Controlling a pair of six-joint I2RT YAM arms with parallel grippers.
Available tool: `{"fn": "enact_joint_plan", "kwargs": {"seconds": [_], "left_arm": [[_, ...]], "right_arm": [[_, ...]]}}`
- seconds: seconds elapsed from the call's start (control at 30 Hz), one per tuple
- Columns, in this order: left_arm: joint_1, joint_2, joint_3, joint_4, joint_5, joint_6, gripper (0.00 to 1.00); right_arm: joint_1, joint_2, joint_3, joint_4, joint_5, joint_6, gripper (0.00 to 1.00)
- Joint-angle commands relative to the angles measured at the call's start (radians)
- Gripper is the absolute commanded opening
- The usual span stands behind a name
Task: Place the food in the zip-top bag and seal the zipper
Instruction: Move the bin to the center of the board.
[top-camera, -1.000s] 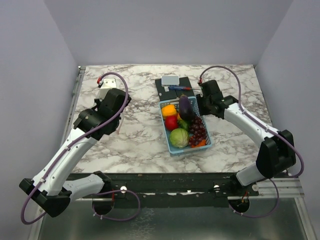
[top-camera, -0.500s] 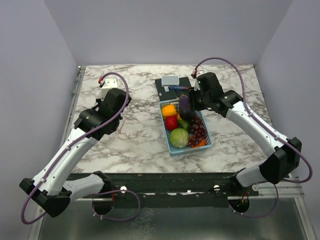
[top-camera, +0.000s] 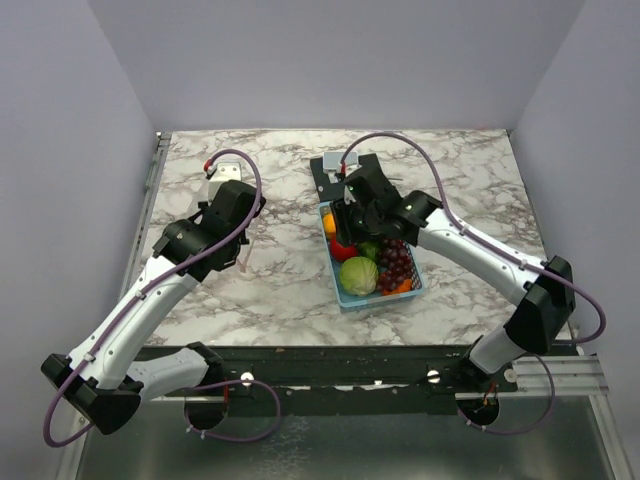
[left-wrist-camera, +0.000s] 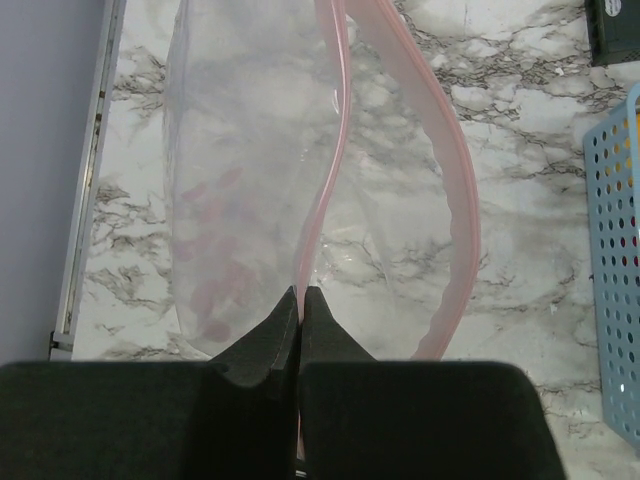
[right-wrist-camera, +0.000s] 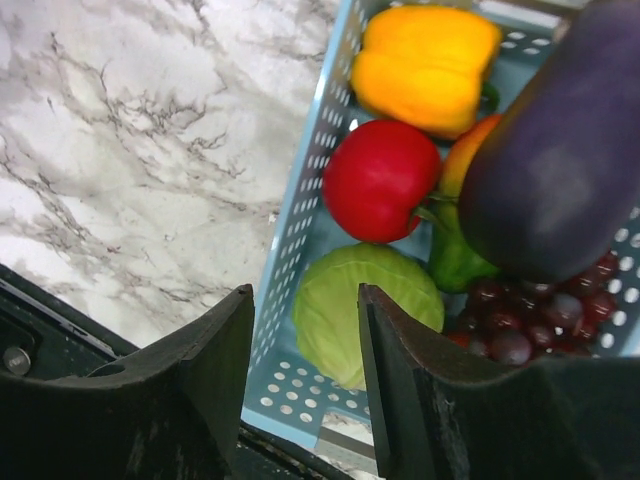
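The clear pink-tinted zip-top bag (left-wrist-camera: 250, 180) hangs below my left gripper (left-wrist-camera: 300, 297), which is shut on one side of its pink zipper strip (left-wrist-camera: 340, 150). The other side of the strip (left-wrist-camera: 455, 210) bows away, so the mouth gapes. The food lies in the light-blue basket (top-camera: 345, 297): green cabbage (right-wrist-camera: 365, 310), red tomato (right-wrist-camera: 380, 180), yellow pepper (right-wrist-camera: 425, 65), purple eggplant (right-wrist-camera: 560, 170) and dark grapes (right-wrist-camera: 530, 325). My right gripper (right-wrist-camera: 305, 310) is open and empty above the basket's left side, over the cabbage (top-camera: 358, 274).
A black base with a small white box (top-camera: 340, 162) stands behind the basket. The white piece at the back left is part of my left gripper. The basket's wall (left-wrist-camera: 615, 250) is to the right of the bag. The table's metal edge rail (left-wrist-camera: 85, 200) runs along its left.
My right arm has swung left from the basket's far right side to above its left part, covering the eggplant in the top view. My left arm has barely moved.
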Motion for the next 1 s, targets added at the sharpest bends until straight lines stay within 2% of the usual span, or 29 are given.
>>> {"fn": "enact_joint_plan", "kwargs": {"seconds": [0.0,0.2,0.7,0.97], "left_arm": [[0.003,-0.008,-0.009,0.007,0.041,-0.01,0.0],[0.003,-0.011,-0.023,0.01,0.065,-0.019,0.0],[0.004,-0.021,-0.035,0.01,0.089,-0.029,0.0],[0.002,-0.017,-0.038,0.011,0.109,-0.037,0.0]], "right_arm": [[0.042,0.058,0.019,0.012,0.007,0.044,0.52],[0.084,0.145,0.013,0.029,0.043,0.078,0.53],[0.088,0.255,-0.033,0.095,0.082,0.141,0.52],[0.09,0.296,-0.032,0.107,0.094,0.154,0.43]]}}
